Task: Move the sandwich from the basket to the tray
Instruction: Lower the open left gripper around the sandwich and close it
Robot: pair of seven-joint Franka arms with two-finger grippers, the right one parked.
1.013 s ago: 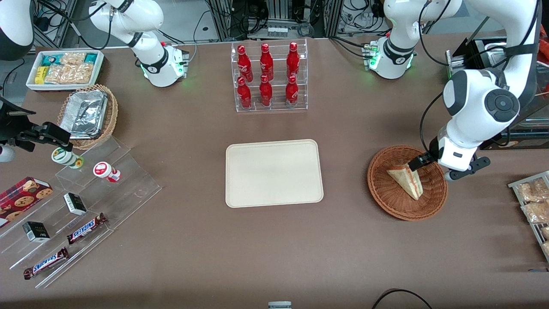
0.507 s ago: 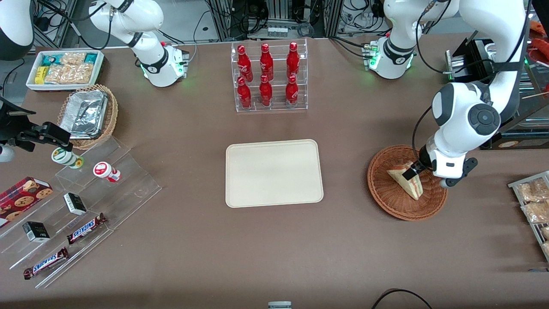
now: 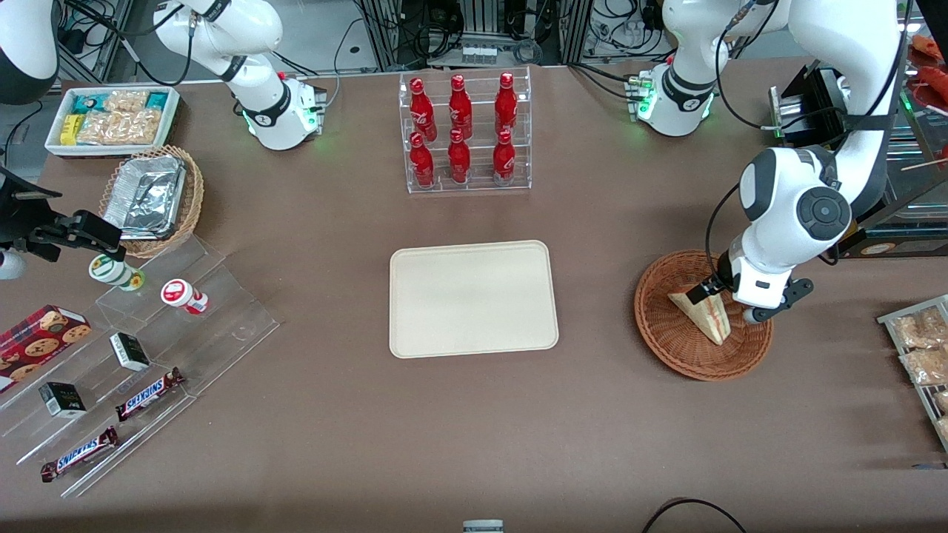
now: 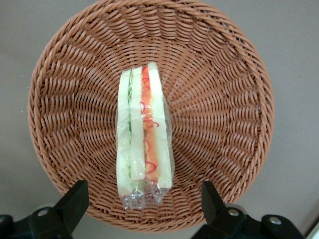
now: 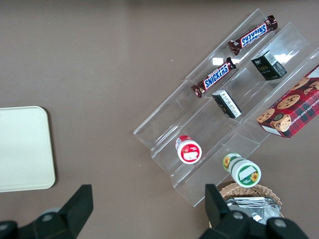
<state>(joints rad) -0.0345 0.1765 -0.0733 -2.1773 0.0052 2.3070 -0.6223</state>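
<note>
The sandwich [image 3: 702,317] lies in the basket [image 3: 666,340]. It is a pale wedge wrapped in clear film, with red and green layers showing along one edge [image 4: 144,134]. It is still in the basket, not on the tray.

The basket is round, brown and woven [image 4: 224,99]. It sits on the table [image 3: 474,429] toward the working arm's end.

The gripper [image 3: 712,290] is right above the sandwich, well above the basket. In the left wrist view its two black fingers [image 4: 75,199] are spread wide apart, one on each side of the sandwich's wide end. They do not touch it. The gripper [image 4: 142,201] holds nothing.

The tray [image 3: 473,298] is flat and cream colored. It lies near the middle of the table, well apart from the basket, with nothing on it.

A clear rack of red bottles [image 3: 464,132] stands farther from the front camera than the tray.

Toward the parked arm's end of the table there is a clear stepped stand [image 3: 148,355]. It holds two Snickers bars [image 3: 149,392], small dark boxes [image 3: 129,351] and two little round tubs [image 3: 183,295]. A red cookie box [image 3: 41,337] lies beside it. Near that is a lighter basket with foil containers [image 3: 152,198]. A white bin of snack packets [image 3: 115,118] sits at the table's corner.

Bagged pastries [image 3: 918,348] lie at the working arm's edge of the table.
</note>
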